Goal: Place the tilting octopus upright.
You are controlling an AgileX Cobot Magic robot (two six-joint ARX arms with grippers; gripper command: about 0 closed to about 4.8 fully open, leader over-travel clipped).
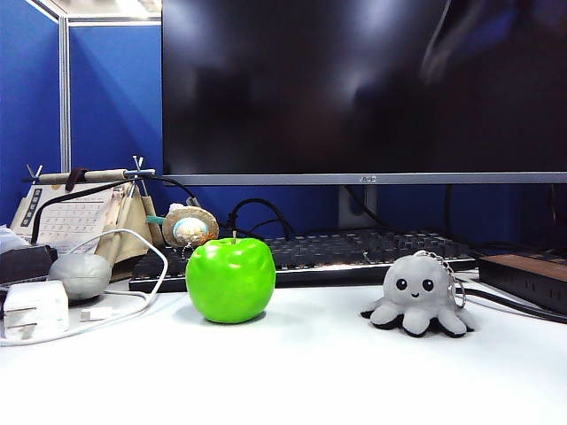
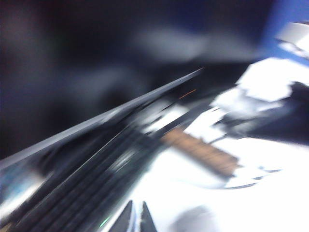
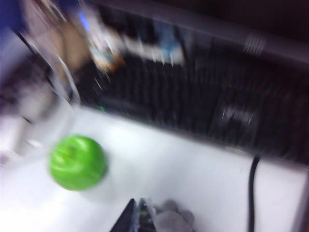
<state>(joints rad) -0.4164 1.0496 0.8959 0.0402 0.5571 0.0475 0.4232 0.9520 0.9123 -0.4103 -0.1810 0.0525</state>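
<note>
The small grey plush octopus (image 1: pixel 418 297) sits upright on the white table at the right, face forward, its keyring (image 1: pixel 453 276) at its side. Only my right gripper shows in the exterior view, as a faint blur. In the blurred right wrist view my right gripper (image 3: pixel 137 213) is shut with nothing between its tips. The octopus (image 3: pixel 172 221) lies well below the fingers and is not held. My left gripper (image 2: pixel 136 216) is shut too and empty, above bare white table near the keyboard (image 2: pixel 87 188).
A green apple (image 1: pixel 230 279) stands mid-table and also shows as the apple (image 3: pixel 77 162) in the right wrist view. Behind are a black keyboard (image 1: pixel 354 252) and a monitor (image 1: pixel 354 88). A grey lump (image 1: pixel 80 274), a white charger (image 1: pixel 35 310) and a calendar (image 1: pixel 71 217) crowd the left. A power strip (image 1: pixel 532 274) lies at the right.
</note>
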